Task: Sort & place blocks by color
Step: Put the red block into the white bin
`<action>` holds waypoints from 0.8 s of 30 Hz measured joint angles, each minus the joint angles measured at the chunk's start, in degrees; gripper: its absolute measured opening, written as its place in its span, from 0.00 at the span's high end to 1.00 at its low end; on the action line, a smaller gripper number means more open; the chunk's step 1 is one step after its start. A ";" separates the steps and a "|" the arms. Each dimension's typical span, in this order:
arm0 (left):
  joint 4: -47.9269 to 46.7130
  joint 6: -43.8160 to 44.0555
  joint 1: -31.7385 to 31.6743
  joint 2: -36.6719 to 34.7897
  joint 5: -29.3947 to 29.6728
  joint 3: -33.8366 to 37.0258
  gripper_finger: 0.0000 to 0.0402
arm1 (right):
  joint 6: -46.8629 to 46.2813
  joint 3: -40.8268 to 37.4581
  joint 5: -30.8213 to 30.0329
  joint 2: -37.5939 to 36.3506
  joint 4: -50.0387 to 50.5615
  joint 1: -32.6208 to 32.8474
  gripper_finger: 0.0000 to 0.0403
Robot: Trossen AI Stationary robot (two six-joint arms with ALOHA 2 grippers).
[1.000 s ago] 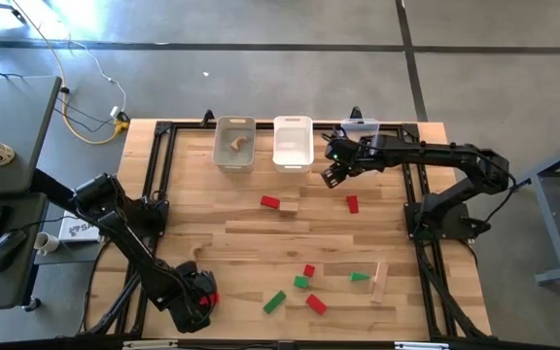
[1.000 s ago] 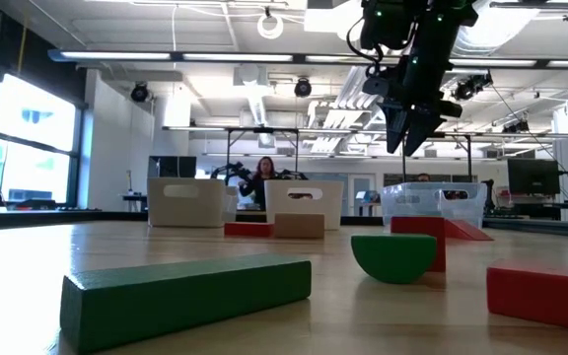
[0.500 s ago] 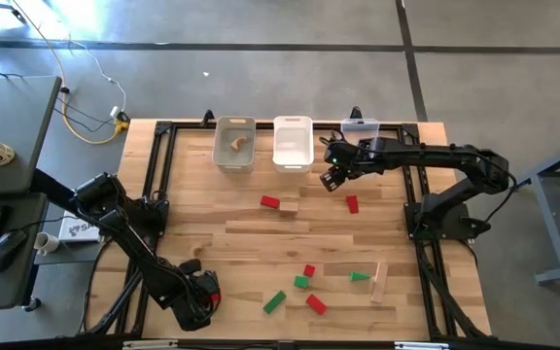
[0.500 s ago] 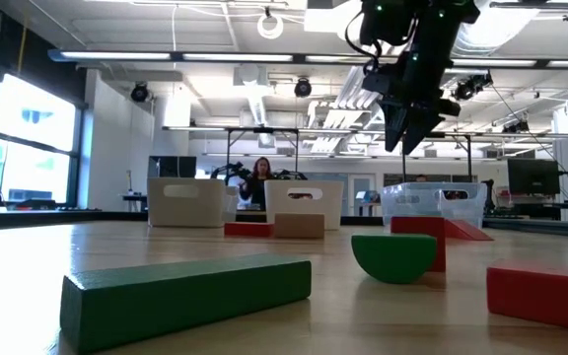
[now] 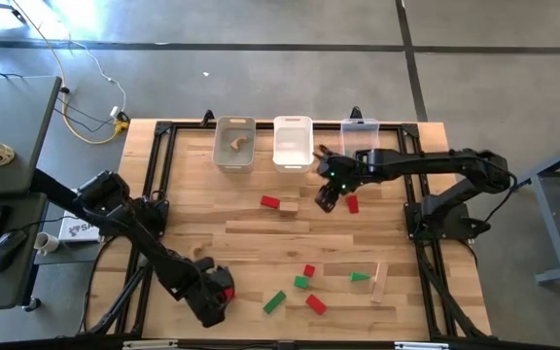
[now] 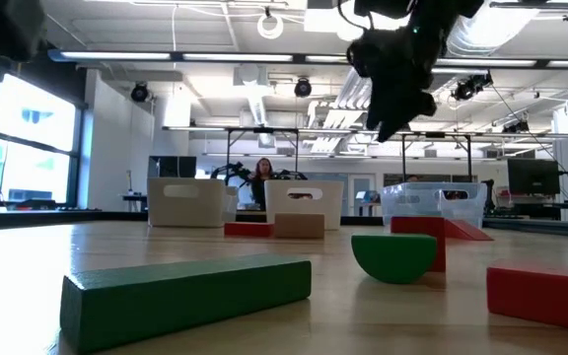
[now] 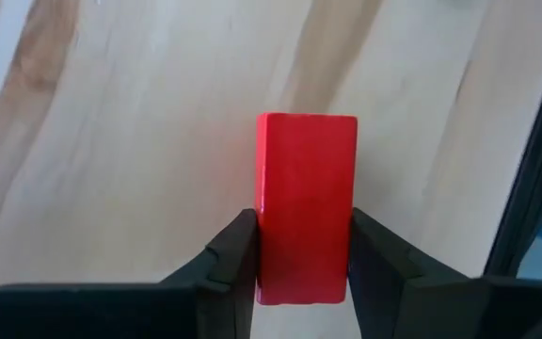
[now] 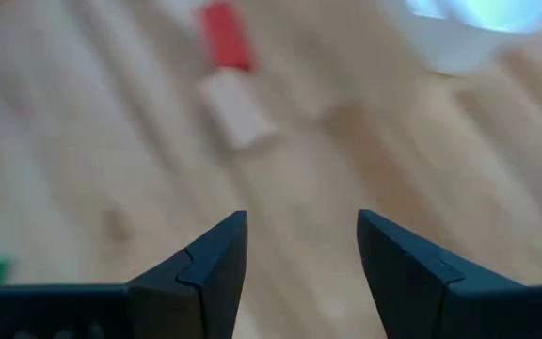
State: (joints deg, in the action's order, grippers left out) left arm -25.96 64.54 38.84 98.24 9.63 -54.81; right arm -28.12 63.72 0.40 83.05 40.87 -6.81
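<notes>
At the table's near edge, the left gripper (image 7: 301, 247) clamps a red block (image 7: 305, 205) between its fingers, while the right gripper (image 5: 327, 197), fingers spread and empty, hangs above the boards near a red-and-plain pair of blocks (image 5: 279, 204). More blocks (image 5: 308, 282) lie scattered toward the front, well apart from the three bins (image 5: 293, 143) at the far side. The long carry looks risky: a shallow grip could let the block slip.
</notes>
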 joint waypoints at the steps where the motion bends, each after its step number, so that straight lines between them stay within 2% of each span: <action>1: 0.46 -0.54 -0.60 0.00 0.00 0.00 0.75 | 0.14 0.00 1.48 0.00 -1.53 0.80 0.53; 8: 3.99 -6.45 -5.85 -0.02 0.01 0.00 0.75 | 3.63 0.00 9.05 0.00 -10.03 5.27 0.53; 13: 5.09 -9.70 -10.56 -0.07 -0.20 0.00 0.75 | 2.09 0.00 12.41 0.00 -13.06 6.77 0.53; 24: 11.03 -21.94 -22.96 -0.11 -5.75 0.00 0.75 | 5.62 0.00 13.34 0.00 -15.76 8.46 0.52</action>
State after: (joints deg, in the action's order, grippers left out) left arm -14.93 42.59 15.88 98.13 3.88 -54.81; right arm -22.50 63.72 13.74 83.05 25.10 1.65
